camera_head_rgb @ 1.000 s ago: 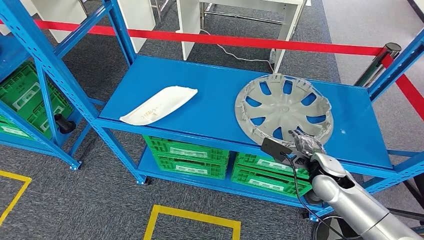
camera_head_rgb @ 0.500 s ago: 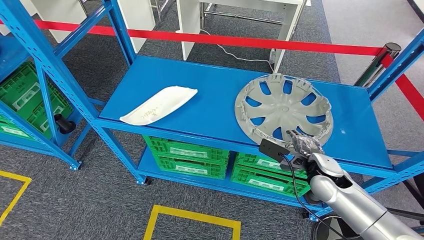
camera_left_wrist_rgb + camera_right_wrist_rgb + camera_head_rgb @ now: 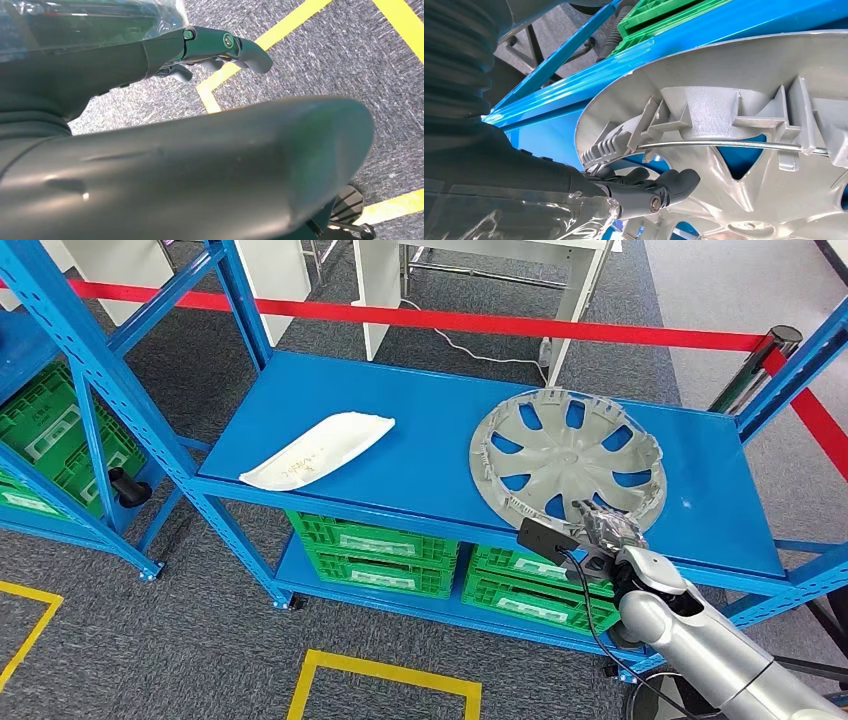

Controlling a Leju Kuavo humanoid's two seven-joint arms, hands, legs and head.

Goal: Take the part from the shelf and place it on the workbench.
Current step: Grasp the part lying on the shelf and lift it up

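A grey plastic hubcap (image 3: 567,455) lies inner face up on the right half of the blue shelf (image 3: 420,460). My right hand (image 3: 608,530) is at its near rim, and the silver arm comes up from the lower right. In the right wrist view the dark fingers (image 3: 644,192) reach over the rim and lie inside the hubcap (image 3: 744,115), beside its clips and wire ring; I see no thumb closing on it. My left hand (image 3: 220,47) hangs over the carpet with its fingers stretched out and nothing in it.
A white curved part (image 3: 318,450) lies on the shelf's left half. Green crates (image 3: 370,550) fill the level below. Blue uprights (image 3: 100,370) stand at the left, and a red barrier tape (image 3: 500,322) runs behind the shelf. Yellow floor marks (image 3: 385,675) lie in front.
My right hand has hardly moved at the near rim. The hubcap has not moved.
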